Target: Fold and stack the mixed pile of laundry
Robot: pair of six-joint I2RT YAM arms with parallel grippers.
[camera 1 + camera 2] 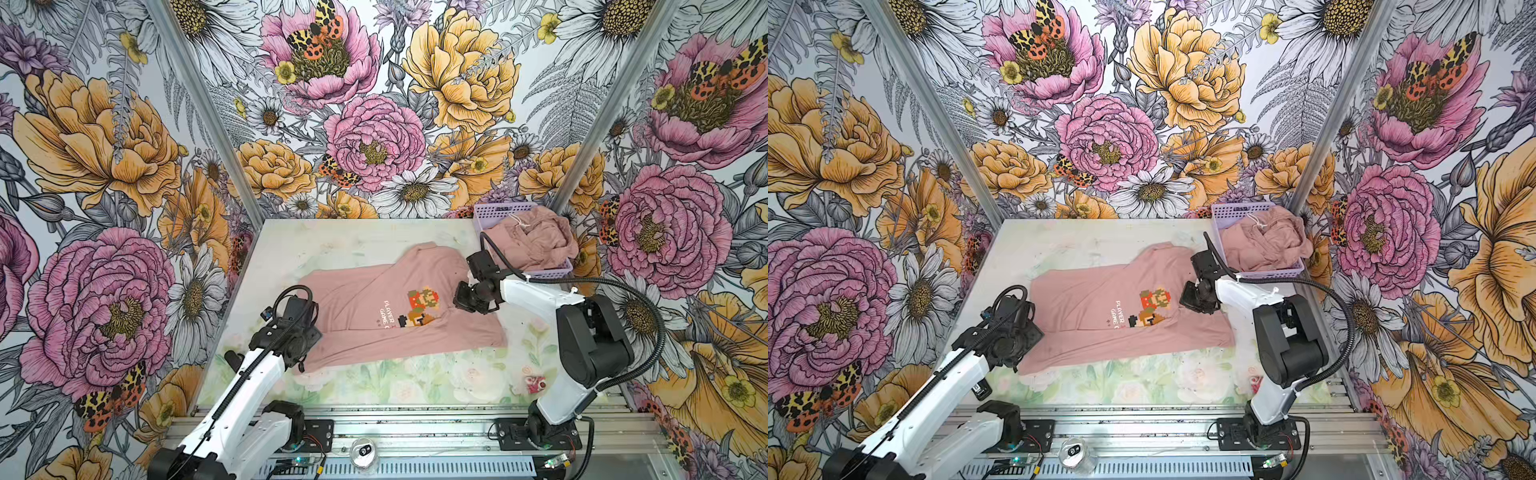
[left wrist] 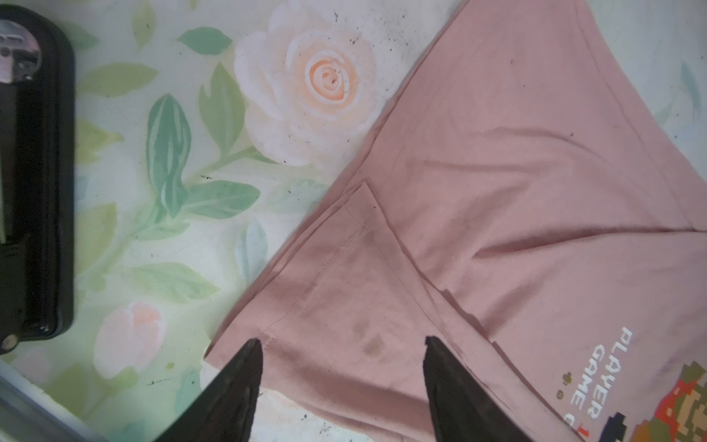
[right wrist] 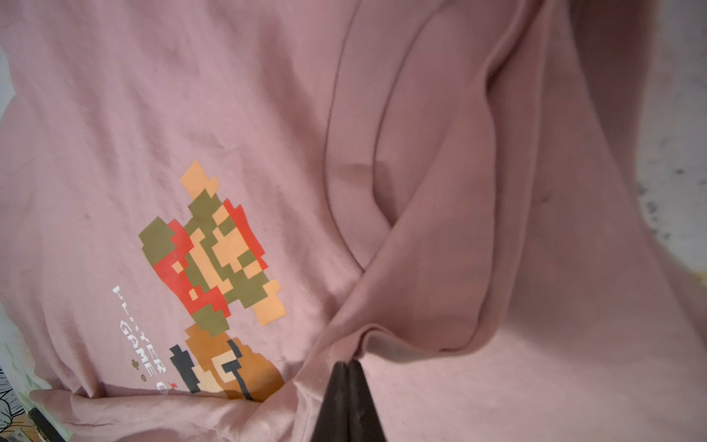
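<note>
Whole job: you are early, as I judge it. Nothing is folded neatly, no stack exists, and both garments are still yours to finish.
Tabletop: the pale rose-printed tabletop point(image 1: 332, 239) carries only one garment.
T-shirt: the dusty-pink T-shirt point(image 1: 357, 299) with a pixel-art game character and white lettering lies spread across the middle. One flap lies diagonally over it, and its edges are uneven.
Basket: the lilac perforated plastic basket point(image 1: 494, 212) sits at the far right corner.
Drawstring piece: the plain dusty-pink elastic-waist drawstring piece point(image 1: 534, 243) is heaped and crumpled in that basket, untouched.
Right jaws: closed, pinching a raised fold of the T-shirt.
Left jaws: spread open over a corner of the T-shirt, holding nothing.
</note>
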